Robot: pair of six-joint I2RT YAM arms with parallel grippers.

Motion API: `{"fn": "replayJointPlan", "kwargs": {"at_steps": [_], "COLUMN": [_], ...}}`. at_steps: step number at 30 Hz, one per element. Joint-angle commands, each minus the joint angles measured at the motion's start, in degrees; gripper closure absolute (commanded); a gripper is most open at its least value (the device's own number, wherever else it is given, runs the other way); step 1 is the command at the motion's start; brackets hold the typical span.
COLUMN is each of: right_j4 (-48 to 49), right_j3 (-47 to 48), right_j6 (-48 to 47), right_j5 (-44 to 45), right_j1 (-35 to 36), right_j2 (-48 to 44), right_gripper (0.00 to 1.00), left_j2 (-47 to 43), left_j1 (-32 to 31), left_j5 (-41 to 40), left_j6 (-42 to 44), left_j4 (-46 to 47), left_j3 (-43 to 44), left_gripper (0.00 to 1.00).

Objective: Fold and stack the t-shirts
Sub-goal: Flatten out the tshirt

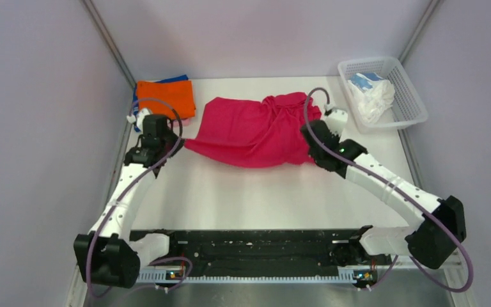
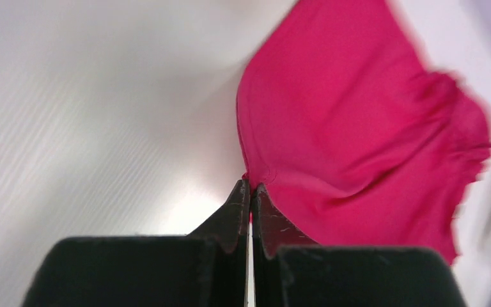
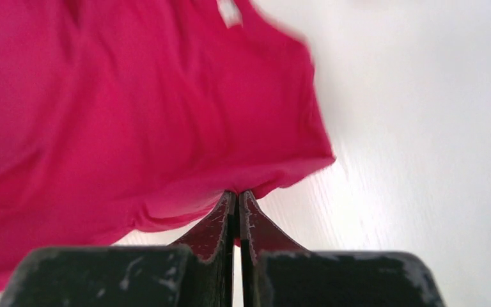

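Worktop: the white worktop (image 1: 262, 192) is matte, and the wrist views show fine parallel lines in it.
Room: pale lilac-grey wall panels (image 1: 38, 128) close off the left, back and right sides. A metal post (image 1: 109, 41) runs up each back corner.
Near edge: a black rail (image 1: 256, 246) runs along it, with an arm base at each end.
Crimson t-shirt: the crimson t-shirt (image 1: 256, 131) lies across the middle of the worktop, nearer the back edge. It is wrinkled and bunched at its right end and tapers to a point at its left.
Left gripper: the left gripper (image 2: 250, 185) has its jaws pressed together on the crimson t-shirt's left corner, close to the left edge.
Right gripper: the right gripper (image 3: 238, 193) has its jaws pinched together on the near hem at the shirt's right end.
Orange t-shirt: the orange t-shirt (image 1: 166, 96) sits folded at the back left corner, on top of a blue t-shirt (image 1: 178, 79) that shows along its back edge.
Basket: the white mesh basket (image 1: 415, 109) stands at the back right corner and holds a crumpled white and light-blue plastic bag (image 1: 371, 96).
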Motion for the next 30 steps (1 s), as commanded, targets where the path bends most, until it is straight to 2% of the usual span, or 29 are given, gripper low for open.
{"fn": "replayJointPlan", "kwargs": {"at_steps": [1,4,7,13,20,25,30], "right_j4": [1.9,6.3,12.4,13.4,3.7,1.2,1.2], "right_j3": [13.0,18.8,24.6,39.0,57.8,63.0,62.1], "right_j6": [-9.0,-16.5,-26.5,-37.8,-39.5,-40.0,-42.0], "right_j5": [17.3,23.0,20.6,7.1,-14.3,-19.3,-16.7], "right_j1": [-1.3,-1.4,-1.4,-1.4,-1.4,-1.4,-1.4], "right_j2": [-5.6,-9.7,-13.0,-17.2,-18.9,-20.3,-21.4], "right_gripper": [1.0,1.0,1.0,1.0,1.0,1.0,1.0], "left_j2": [-6.7,-10.2,-12.0,-12.5,-15.5,-17.9,-18.8], "left_j1": [0.1,0.1,0.1,0.1,0.1,0.1,0.1], "left_j5": [-4.2,-6.8,-8.7,-6.2,-2.6,-1.0,0.2], "left_j6": [3.2,4.6,6.9,11.6,14.5,14.6,13.9], "left_j4": [5.1,8.0,8.7,4.8,2.5,1.8,1.4], "left_j3": [11.5,16.1,22.8,41.1,55.9,58.9,56.6], "left_gripper": [1.0,1.0,1.0,1.0,1.0,1.0,1.0]}}
